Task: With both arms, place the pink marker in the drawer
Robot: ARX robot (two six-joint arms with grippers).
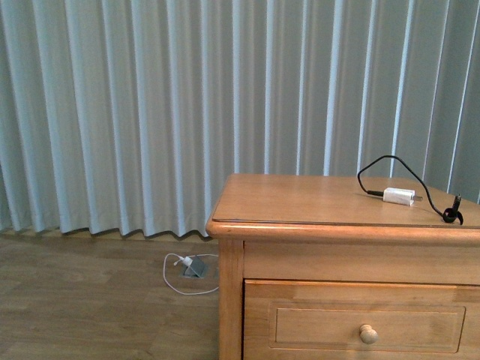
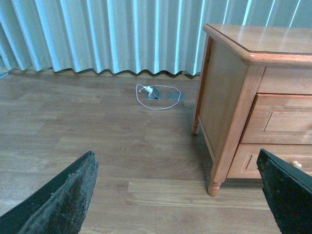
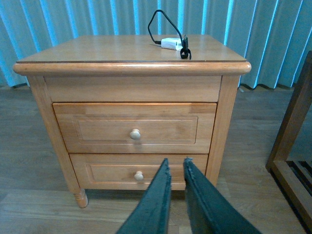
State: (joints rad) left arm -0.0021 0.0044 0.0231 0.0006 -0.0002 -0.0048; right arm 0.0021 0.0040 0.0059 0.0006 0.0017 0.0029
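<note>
The pink marker shows in no view. The honey-coloured upper drawer (image 3: 134, 127) of the wooden nightstand is shut, with a round knob (image 3: 135, 134); it also shows in the front view (image 1: 360, 319) and in the left wrist view (image 2: 287, 122). My right gripper (image 3: 176, 163) is shut and empty, low in front of the nightstand, level with the lower drawer (image 3: 141, 171). My left gripper (image 2: 178, 163) is open wide and empty above the floor, off the nightstand's side. Neither arm shows in the front view.
A white charger block (image 1: 398, 196) with a black cable lies on the nightstand top (image 1: 300, 199). A floor outlet with a white cord (image 1: 193, 266) sits by the curtain (image 1: 150, 112). A dark wooden frame (image 3: 292, 131) stands beside the nightstand.
</note>
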